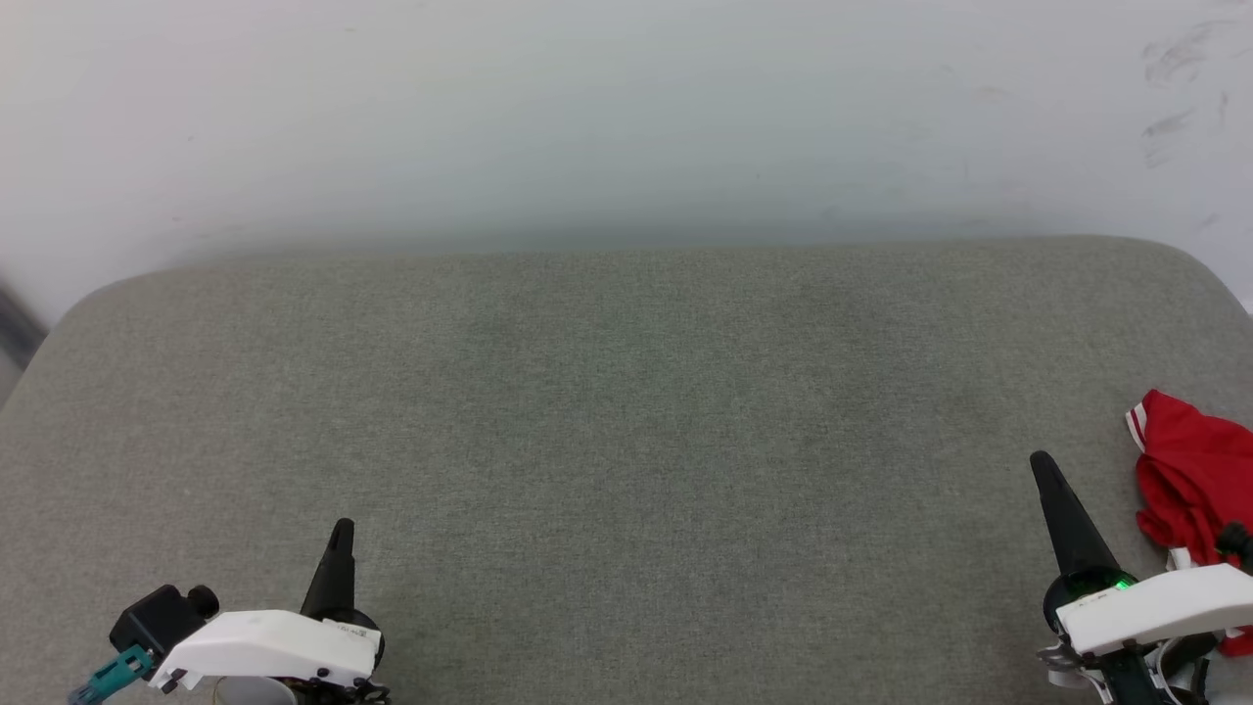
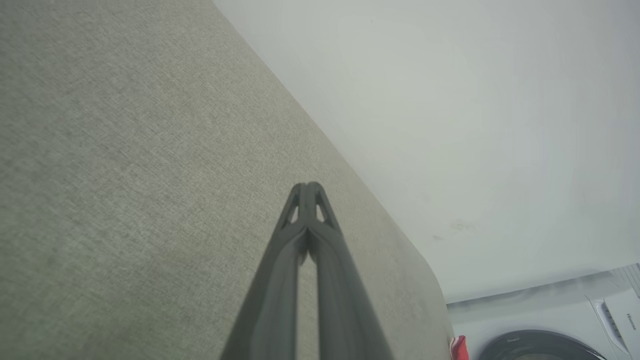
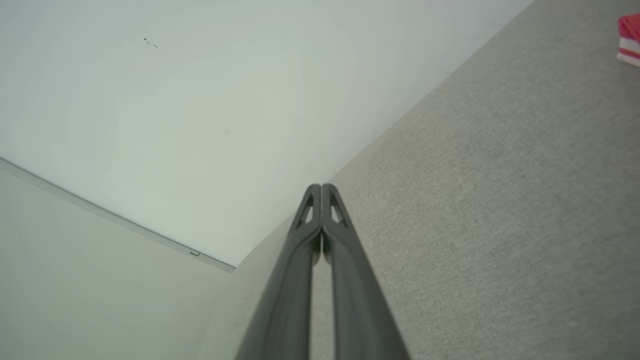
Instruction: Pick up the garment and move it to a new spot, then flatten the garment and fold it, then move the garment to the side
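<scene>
Grey padded fabric surface, white wall behind. Crumpled red jersey with striped trim lies bunched at the right edge, just outboard of the right end effector. The left end effector is well apart. Both are pressed together and empty.

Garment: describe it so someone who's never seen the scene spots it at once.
Find the wide grey-green fabric surface against the pale wall; go to its right edge in the head view. There, just right of the shut right pincer, the garment lies crumpled. Its bright red cloth with white-striped trim stands out from the grey around it.
</scene>
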Controlling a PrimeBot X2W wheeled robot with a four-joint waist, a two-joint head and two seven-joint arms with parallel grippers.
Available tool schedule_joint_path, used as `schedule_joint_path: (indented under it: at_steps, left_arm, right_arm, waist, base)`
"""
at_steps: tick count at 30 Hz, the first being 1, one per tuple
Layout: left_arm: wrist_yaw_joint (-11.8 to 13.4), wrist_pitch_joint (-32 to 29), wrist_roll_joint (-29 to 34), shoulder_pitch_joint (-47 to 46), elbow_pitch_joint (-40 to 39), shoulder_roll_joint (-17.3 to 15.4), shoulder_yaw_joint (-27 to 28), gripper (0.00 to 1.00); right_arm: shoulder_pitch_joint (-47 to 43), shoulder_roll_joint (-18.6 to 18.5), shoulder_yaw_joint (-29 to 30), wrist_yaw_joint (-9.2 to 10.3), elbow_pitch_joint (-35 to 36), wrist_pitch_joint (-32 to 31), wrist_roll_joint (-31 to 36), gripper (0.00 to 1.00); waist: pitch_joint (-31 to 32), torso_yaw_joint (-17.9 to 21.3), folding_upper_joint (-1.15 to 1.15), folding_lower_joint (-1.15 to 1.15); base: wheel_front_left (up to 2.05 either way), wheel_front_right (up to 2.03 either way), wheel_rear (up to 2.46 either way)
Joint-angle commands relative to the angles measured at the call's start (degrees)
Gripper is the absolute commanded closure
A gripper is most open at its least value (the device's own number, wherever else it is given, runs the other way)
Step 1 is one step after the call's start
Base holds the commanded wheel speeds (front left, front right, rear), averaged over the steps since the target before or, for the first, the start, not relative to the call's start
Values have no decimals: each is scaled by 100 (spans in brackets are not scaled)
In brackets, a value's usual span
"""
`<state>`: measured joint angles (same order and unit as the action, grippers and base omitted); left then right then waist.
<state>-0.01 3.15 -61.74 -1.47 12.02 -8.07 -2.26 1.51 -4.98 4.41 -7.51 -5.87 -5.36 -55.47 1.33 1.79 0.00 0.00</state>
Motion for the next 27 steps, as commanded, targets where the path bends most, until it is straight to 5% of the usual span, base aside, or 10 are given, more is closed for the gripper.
schedule_joint_path:
  at_steps: [1, 27]
  left_arm:
    - [-49, -31, -126, -145, -37, 16, 63, 100]
    - [-365, -442, -1403, -313, 65, 232, 421, 100]
  right_arm:
    - [177, 13, 22, 2, 17, -9, -170, 100]
    - [321, 100, 111, 2, -345, -58, -1695, 100]
  waist:
    - [-2, -3, 0, 0]
    - [-56, -66, 0, 0]
  base:
    - [0, 0, 0]
    - [0, 0, 0]
